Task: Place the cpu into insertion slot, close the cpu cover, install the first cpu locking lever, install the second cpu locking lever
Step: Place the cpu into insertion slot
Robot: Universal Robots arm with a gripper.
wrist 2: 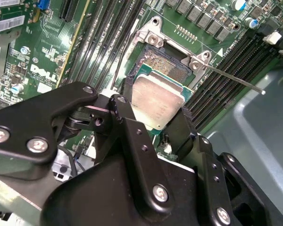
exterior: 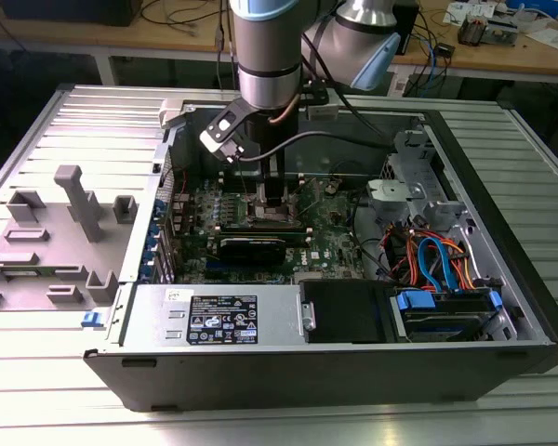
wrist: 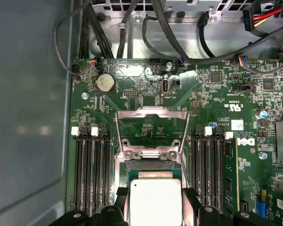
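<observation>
My pincer (wrist: 154, 194) grips the cpu (wrist 2: 155, 101) by two side edges, just over the insertion slot (wrist 2: 167, 66). The chip looks light, thin, stiff and easy to hurt, so I hold the edges only.
</observation>
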